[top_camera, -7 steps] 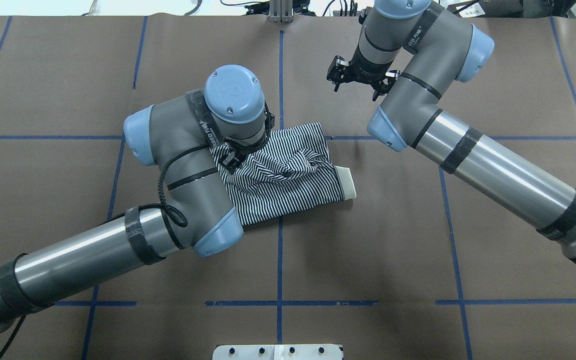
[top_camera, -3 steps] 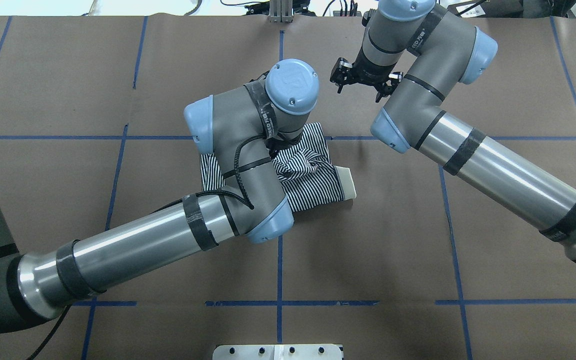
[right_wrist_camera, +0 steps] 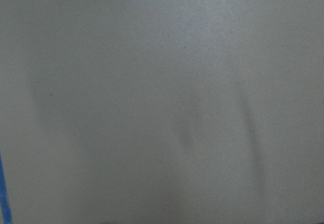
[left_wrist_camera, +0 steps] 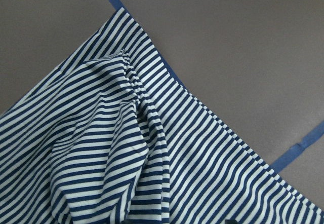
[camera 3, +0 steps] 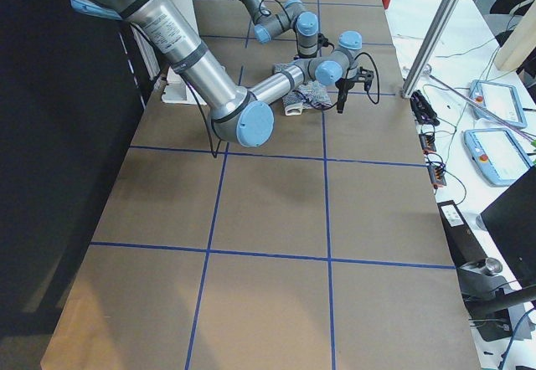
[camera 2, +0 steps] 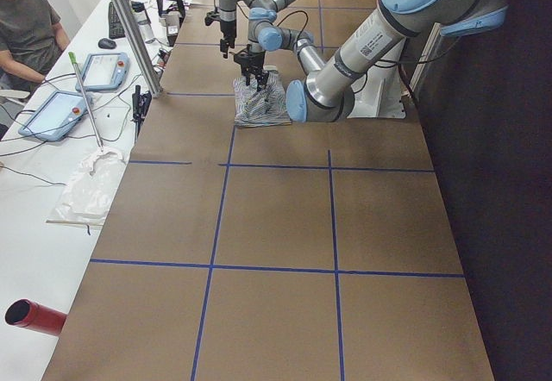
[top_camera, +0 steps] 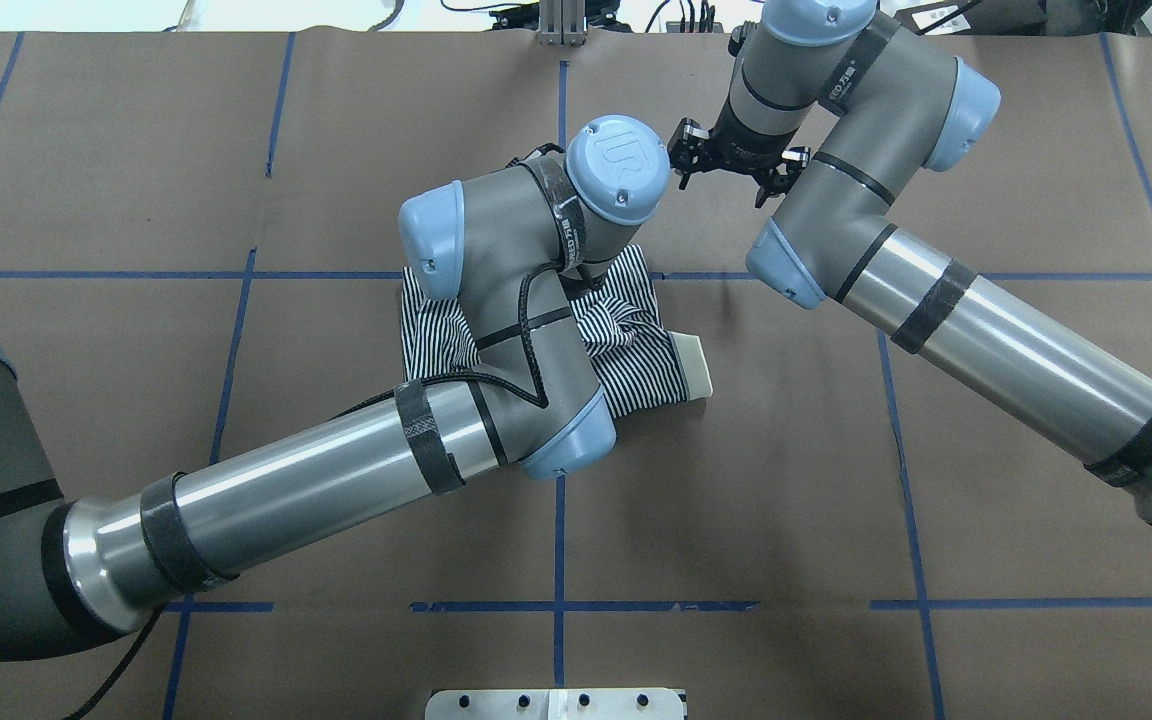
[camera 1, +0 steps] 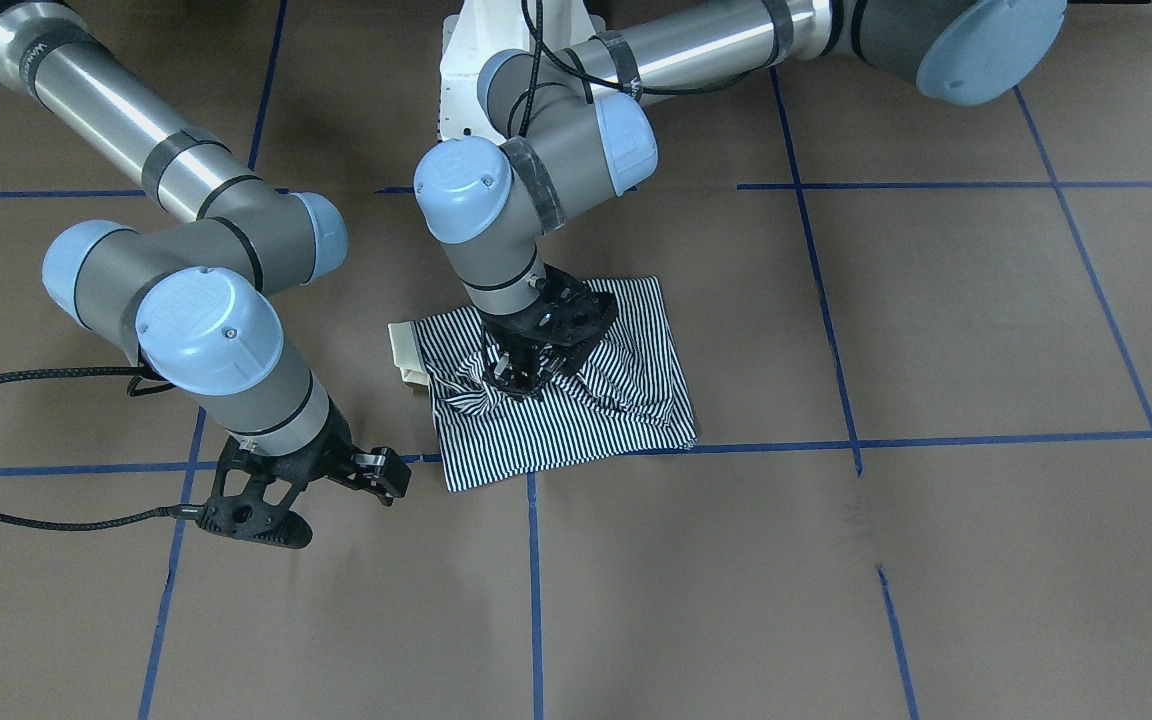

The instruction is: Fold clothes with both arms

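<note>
Right, the left arm [top_camera: 286, 490] is angling in low across the table [camera 1: 836, 560], elbow folded, wrist pointing straight down onto the middle of the polo shirt [camera 1: 576, 430]. The left gripper [camera 1: 524, 378] is hovering over a bunched ridge of striped cloth, jaws part open above it, with creases fanning out from the ridge. The shirt is lying as a folded, roughly rectangular bundle on the brown paper. Its edge farthest from the robot is running along a blue tape line [camera 1: 936, 440], and its cream collar [camera 1: 403, 355] is poking out on the robot's right side.

Meanwhile the right arm [top_camera: 1016, 350] is hooking up and over, wrist aimed downward. The right gripper [camera 1: 326, 495] is hovering over bare paper near the shirt's corner, apart from it, fingers spread wide and carrying nothing.

Now the awkward bits. From overhead, the left wrist and forearm are covering their own gripper and roughly half the shirt. The right wrist camera is giving only blurry paper and a sliver of tape. The left wrist camera is filling with stripes. Both side views are showing the grippers too small to read, and buttons or logo cannot be made out anywhere.

Counting up: two arms, two grippers, one shirt, one collar showing. One seated person [camera 2: 26, 19] is being cut off by the frame edge in the left side view.
</note>
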`<control>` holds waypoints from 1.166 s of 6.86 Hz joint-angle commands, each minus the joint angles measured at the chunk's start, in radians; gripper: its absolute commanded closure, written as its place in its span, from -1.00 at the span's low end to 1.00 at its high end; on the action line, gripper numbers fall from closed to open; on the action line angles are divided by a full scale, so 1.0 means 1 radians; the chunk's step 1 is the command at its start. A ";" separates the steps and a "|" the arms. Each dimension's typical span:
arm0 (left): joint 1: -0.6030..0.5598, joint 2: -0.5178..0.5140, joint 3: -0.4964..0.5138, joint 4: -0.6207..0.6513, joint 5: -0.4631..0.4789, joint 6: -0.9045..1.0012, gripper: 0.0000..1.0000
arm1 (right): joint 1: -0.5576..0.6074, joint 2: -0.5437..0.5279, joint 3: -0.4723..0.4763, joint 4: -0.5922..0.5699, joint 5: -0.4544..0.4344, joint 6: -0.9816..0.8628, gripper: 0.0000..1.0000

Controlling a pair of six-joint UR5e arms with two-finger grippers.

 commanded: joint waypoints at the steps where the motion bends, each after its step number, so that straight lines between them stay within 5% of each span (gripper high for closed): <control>1: 0.002 -0.003 0.008 0.013 0.000 0.016 -0.28 | 0.013 -0.030 0.025 0.000 0.019 -0.003 -1.00; 8: 0.029 -0.018 0.010 0.057 -0.001 0.016 -0.19 | 0.058 -0.066 0.027 0.001 0.073 -0.061 -1.00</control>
